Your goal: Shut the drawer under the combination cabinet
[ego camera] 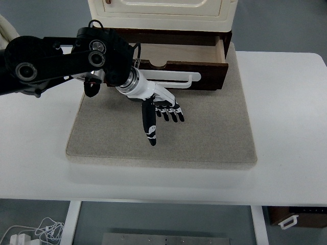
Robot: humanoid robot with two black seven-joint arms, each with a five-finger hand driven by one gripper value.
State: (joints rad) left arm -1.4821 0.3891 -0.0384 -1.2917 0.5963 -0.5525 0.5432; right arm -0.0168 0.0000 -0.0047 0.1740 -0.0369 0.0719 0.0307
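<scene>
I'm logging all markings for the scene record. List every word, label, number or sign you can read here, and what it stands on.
No readable text in the head view.
The cabinet, drawer, mat, table and left hand carry no legible print.
</scene>
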